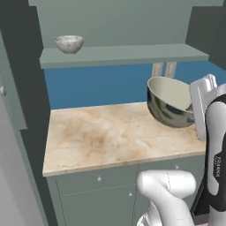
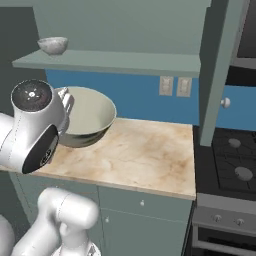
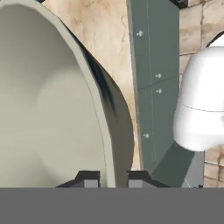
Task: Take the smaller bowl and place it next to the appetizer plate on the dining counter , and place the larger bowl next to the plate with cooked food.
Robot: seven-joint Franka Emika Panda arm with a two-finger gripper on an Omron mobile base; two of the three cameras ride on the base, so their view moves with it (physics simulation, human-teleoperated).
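Larger bowl (image 3: 52,100) is hanging tilted above the marbled counter (image 1: 101,137), my gripper (image 3: 113,178) pinching its rim between narrowed jaws.

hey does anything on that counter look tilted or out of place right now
Yes. The larger bowl is tipped on its side above the marbled counter, not resting flat, because the gripper is shut on its rim, one fingertip either side. The smaller bowl sits upright on the shelf. Nothing looks spilled or damaged.
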